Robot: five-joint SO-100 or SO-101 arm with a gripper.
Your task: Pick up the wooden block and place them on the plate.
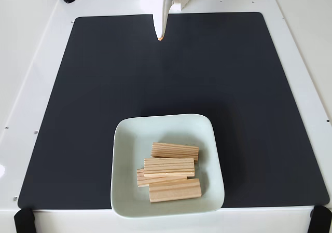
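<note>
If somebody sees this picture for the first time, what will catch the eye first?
The pale square plate near the lower edge of the black mat, holding four wooden blocks piled loosely together, one partly covered by another. Next, the white gripper hanging at the top edge, far from the plate, its fingers together.

In the fixed view the arm runs off the top edge, so only the lower part of the hand [160, 35] shows, and its fingers are closed together. On the plate [127, 139], one wooden block [155, 180] lies largely hidden under another. The plate's near rim covers the mat's [104, 87] front edge.
</note>
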